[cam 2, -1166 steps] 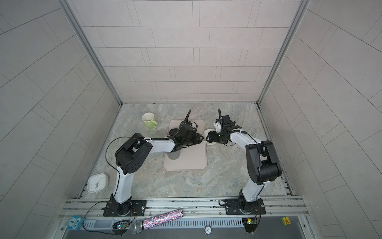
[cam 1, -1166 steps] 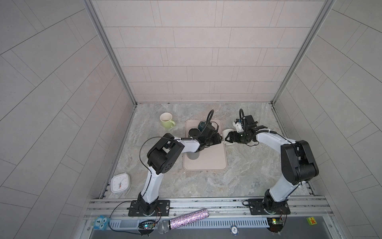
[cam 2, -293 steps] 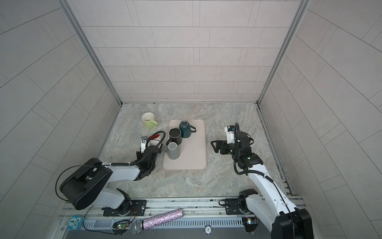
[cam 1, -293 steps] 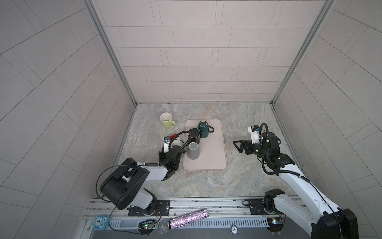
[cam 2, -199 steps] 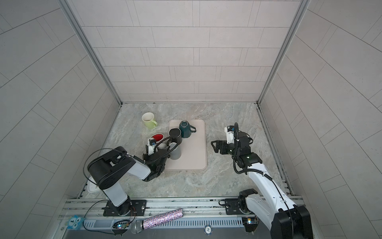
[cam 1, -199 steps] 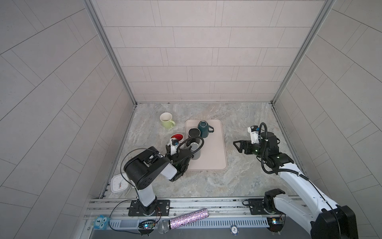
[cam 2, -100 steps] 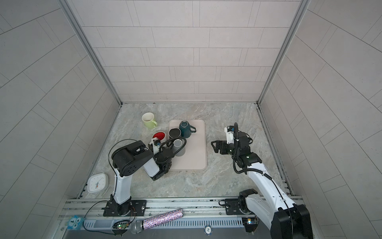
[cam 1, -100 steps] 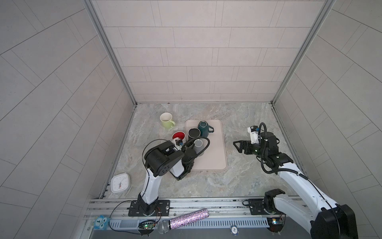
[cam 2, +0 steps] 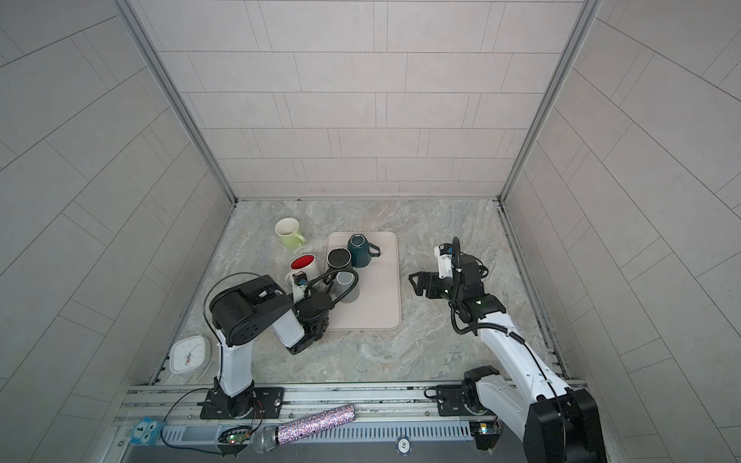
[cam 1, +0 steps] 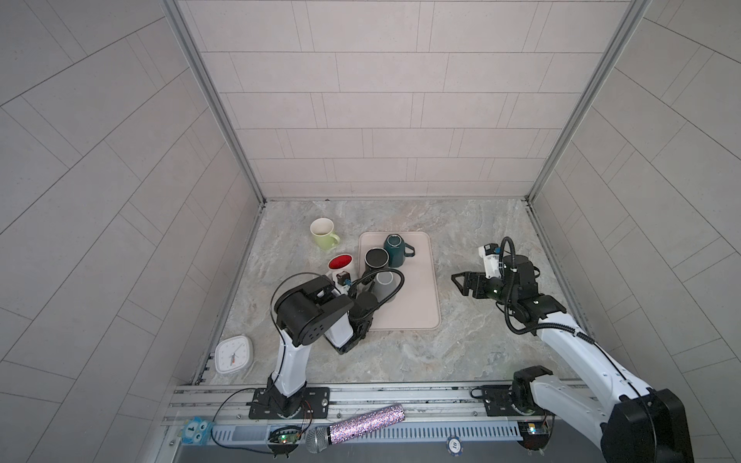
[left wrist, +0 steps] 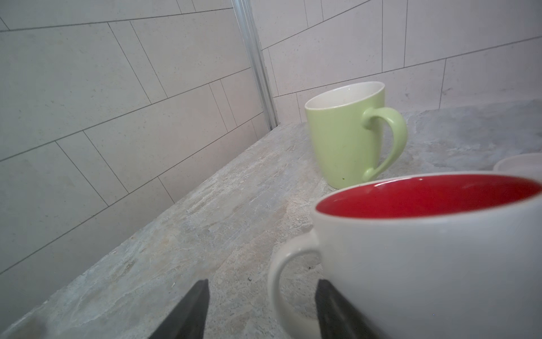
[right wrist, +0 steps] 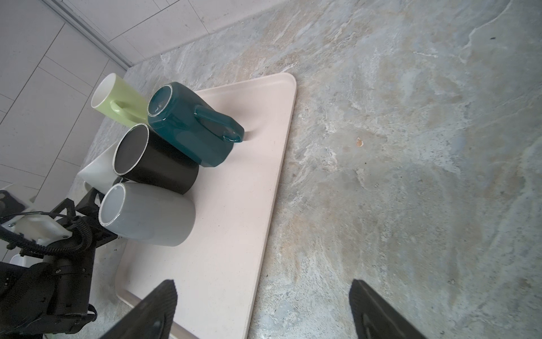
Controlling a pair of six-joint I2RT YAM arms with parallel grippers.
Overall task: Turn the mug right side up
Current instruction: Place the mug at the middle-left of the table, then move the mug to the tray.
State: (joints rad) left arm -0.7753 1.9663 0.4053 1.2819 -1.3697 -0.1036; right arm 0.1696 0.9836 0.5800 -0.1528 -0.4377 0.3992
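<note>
A mat [cam 1: 417, 296] lies in the middle of the table [cam 1: 481, 344]. On its rear left part three mugs crowd together: the rear mug [cam 1: 395, 249], the middle mug [cam 1: 376, 258] just left of it, and the front mug [cam 1: 385, 278] before that. Left of the mat, on the table, the side mug [cam 1: 341, 263] stands just beside the middle mug. The far mug [cam 1: 322, 231] stands behind it, apart. A clock [cam 1: 233, 354] lies at the table's front left corner.

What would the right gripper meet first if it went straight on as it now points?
Probably the mat's right edge or the table just beside it; the right gripper's height is hard to judge.
</note>
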